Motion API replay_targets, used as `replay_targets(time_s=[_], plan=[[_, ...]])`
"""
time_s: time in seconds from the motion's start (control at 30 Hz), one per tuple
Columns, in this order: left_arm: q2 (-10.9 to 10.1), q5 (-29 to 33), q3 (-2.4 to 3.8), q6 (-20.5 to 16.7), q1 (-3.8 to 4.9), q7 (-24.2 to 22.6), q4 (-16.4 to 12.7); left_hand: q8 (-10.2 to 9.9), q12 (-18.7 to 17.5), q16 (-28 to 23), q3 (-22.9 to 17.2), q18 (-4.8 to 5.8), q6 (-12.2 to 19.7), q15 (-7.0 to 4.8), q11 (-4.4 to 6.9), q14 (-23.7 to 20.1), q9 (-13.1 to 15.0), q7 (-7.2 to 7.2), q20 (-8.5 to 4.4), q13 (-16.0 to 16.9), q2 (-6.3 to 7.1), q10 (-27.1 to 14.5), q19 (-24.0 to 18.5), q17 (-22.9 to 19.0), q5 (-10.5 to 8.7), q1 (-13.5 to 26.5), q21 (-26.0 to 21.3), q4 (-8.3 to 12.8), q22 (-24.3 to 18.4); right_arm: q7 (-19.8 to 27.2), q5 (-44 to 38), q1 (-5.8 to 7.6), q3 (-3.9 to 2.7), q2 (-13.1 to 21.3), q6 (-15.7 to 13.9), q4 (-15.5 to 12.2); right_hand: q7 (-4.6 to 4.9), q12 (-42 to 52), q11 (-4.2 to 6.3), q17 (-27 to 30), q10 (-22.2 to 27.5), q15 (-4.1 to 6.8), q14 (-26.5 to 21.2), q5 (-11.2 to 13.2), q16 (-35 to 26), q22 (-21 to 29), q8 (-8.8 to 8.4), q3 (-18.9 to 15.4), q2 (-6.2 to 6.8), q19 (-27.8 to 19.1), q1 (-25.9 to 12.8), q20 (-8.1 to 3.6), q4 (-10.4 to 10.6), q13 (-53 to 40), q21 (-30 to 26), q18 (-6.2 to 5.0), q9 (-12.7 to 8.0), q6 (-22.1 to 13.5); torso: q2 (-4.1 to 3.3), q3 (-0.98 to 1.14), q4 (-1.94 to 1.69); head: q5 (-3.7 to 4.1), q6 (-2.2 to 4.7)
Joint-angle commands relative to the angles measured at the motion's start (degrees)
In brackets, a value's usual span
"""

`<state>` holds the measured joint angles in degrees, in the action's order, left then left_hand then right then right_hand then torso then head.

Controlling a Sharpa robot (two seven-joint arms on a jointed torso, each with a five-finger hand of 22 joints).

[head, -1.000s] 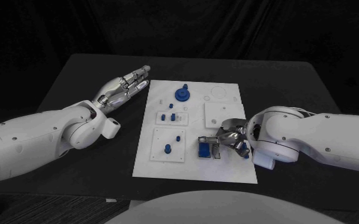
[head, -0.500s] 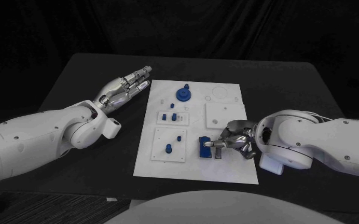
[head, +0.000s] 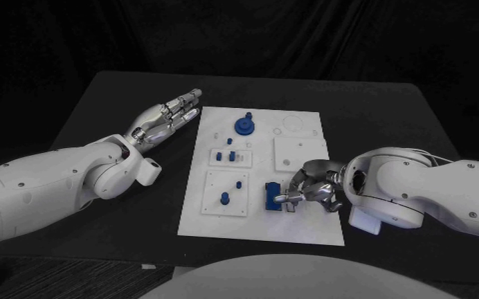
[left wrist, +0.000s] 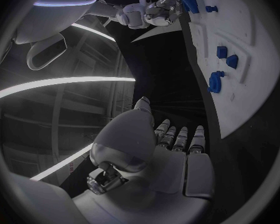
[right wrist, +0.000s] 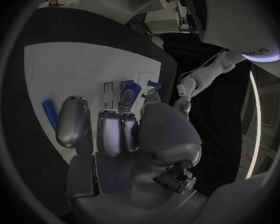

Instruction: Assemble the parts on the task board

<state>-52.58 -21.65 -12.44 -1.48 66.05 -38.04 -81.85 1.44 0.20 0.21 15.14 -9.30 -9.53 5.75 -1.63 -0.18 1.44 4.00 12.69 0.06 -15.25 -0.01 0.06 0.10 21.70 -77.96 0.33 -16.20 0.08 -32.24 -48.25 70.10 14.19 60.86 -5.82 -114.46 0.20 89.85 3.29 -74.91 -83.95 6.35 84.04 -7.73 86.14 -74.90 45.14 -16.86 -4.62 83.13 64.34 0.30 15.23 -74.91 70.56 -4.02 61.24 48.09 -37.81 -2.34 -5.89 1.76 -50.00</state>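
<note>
On the black table (head: 120, 91):
Task board (head: 300, 226): white plate at the table's middle, between both arms.
Left hand (head: 165, 119): flat beside the board's left edge, fingers straight and together, holding nothing.
Right hand (head: 311, 192): over the board's near right part, fingers curled, fingertips at the blue block.
Blue block (head: 271, 197): upright on the board, near its front edge.

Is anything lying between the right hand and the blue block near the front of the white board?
A small grey piece does. In the head view the right hand sits beside the blue block on the white board, fingertips at its edge. Whether they touch it cannot be told.
</note>
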Motion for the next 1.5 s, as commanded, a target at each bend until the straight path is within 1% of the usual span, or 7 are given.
replay_targets(time_s=[0.03,0.1,0.23,0.47,1.0,1.23,1.5], plan=[[0.06,-0.01,0.05,0.76,-0.10,-0.43,-0.09,0.36,-0.20,-0.21,-0.39,-0.97,-0.34,0.41,-0.16,0.18,0.06,-0.09,0.24,-0.06,0.05,0.01,-0.03,-0.10,0.22,-0.73,-0.29,-0.10,-0.04,-0.01,-0.65,-0.18,0.01,-0.32,3.03,0.46,-0.43,0.15,0.66,-5.25,-6.05,0.63,4.20,-1.07,0.23,-9.56,2.25,-0.50,-0.32,0.03,0.77,-0.64,-0.26,-15.09,0.03,-0.17,1.95,0.65,-0.02,0.06,-0.12,-0.01,0.00],[0.04,-0.01,0.05,0.82,-0.11,-0.36,-0.09,0.37,-0.20,-0.21,-0.46,-0.96,-0.39,0.58,-0.23,0.18,0.07,-0.04,0.35,-0.06,0.06,0.01,-0.02,-0.10,0.34,-0.89,-0.29,-0.06,-0.03,-0.17,-0.66,-0.24,0.01,-0.61,3.43,0.78,-0.70,0.15,0.89,-5.21,-6.05,0.82,4.21,-1.27,0.22,-9.52,5.69,-0.70,-0.47,0.00,0.94,-0.81,-0.38,-15.09,-0.12,-0.20,4.39,3.49,-0.01,0.02,-0.08,-0.04,0.00],[-0.04,-0.01,0.05,0.84,-0.13,-0.32,-0.10,0.37,-0.20,-0.21,-0.46,-0.96,-0.39,0.58,-0.23,0.18,0.07,-0.04,0.35,-0.06,0.06,0.01,-0.02,-0.10,0.34,-0.89,-0.29,-0.06,-0.03,-0.49,-0.66,-0.39,0.01,-1.13,3.69,1.20,-0.87,0.15,1.06,-5.30,-6.05,0.95,4.23,-1.26,0.26,-9.56,7.95,-0.82,-0.43,0.06,1.31,-0.93,-0.69,-15.09,0.00,-0.17,6.04,5.28,-0.07,0.00,-0.08,0.01,0.00],[-0.11,-0.01,0.05,0.89,-0.14,-0.26,-0.08,0.38,-0.20,-0.21,-0.50,-0.96,-0.41,0.64,-0.30,0.18,0.07,0.00,0.40,-0.06,0.06,0.01,-0.01,-0.10,0.39,-0.97,-0.28,-0.04,-0.03,-1.23,-0.66,-0.69,0.01,-1.84,3.48,1.84,-1.17,0.15,1.34,-4.68,-6.05,1.24,4.15,-2.43,0.05,-9.29,9.23,-0.59,-0.98,-0.18,2.84,-1.22,-1.85,-15.09,-0.88,-0.34,7.56,5.37,-0.08,-0.03,-0.03,-0.04,0.00],[-0.28,-0.01,0.05,0.85,-0.14,-0.34,-0.20,0.35,-0.20,-0.21,-0.58,-0.96,-0.32,0.15,-0.27,0.18,0.05,-0.05,0.45,-0.06,0.11,0.01,-0.02,-0.10,0.51,-1.20,-0.29,-0.02,-0.04,-2.42,-0.67,-1.27,0.01,-3.17,2.27,3.43,-1.31,0.15,1.50,-4.48,-6.05,1.40,4.13,-4.27,0.00,-9.25,8.86,1.28,-2.44,-0.13,7.68,-1.44,-5.68,-15.09,-1.19,-0.34,8.57,4.33,-0.10,0.02,-0.13,-0.16,0.00],[-0.20,-0.01,0.05,1.08,-0.14,-0.21,-0.08,0.34,-0.20,-0.21,-0.66,-0.97,-0.30,0.07,-0.28,0.18,0.05,-0.03,0.47,-0.06,0.00,0.01,-0.01,-0.10,0.55,-1.24,-0.28,-0.06,-0.03,-2.09,-0.67,-1.75,0.01,-3.13,1.23,3.97,-1.24,0.15,1.45,-3.97,-6.05,1.36,4.03,-9.11,-0.20,-9.08,6.70,2.13,-4.32,-0.30,6.06,-1.42,-4.25,-15.09,-1.91,-0.47,7.79,2.74,-0.05,0.03,0.00,-0.45,0.00],[-0.05,-0.01,0.05,1.35,-0.18,-0.03,0.07,0.34,-0.20,-0.21,-0.71,-0.97,-0.32,0.07,-0.30,0.18,0.05,-0.02,0.48,-0.06,-0.08,0.01,0.00,-0.10,0.55,-1.26,-0.27,-0.08,-0.02,-1.88,-0.68,-1.87,0.01,-3.06,1.12,4.13,-1.31,0.15,1.50,-3.84,-6.05,1.39,4.01,-11.15,-0.25,-9.05,5.75,2.60,-4.76,-0.33,5.93,-1.43,-3.83,-15.09,-2.09,-0.50,7.38,2.21,0.01,0.05,0.00,-0.42,0.00]])
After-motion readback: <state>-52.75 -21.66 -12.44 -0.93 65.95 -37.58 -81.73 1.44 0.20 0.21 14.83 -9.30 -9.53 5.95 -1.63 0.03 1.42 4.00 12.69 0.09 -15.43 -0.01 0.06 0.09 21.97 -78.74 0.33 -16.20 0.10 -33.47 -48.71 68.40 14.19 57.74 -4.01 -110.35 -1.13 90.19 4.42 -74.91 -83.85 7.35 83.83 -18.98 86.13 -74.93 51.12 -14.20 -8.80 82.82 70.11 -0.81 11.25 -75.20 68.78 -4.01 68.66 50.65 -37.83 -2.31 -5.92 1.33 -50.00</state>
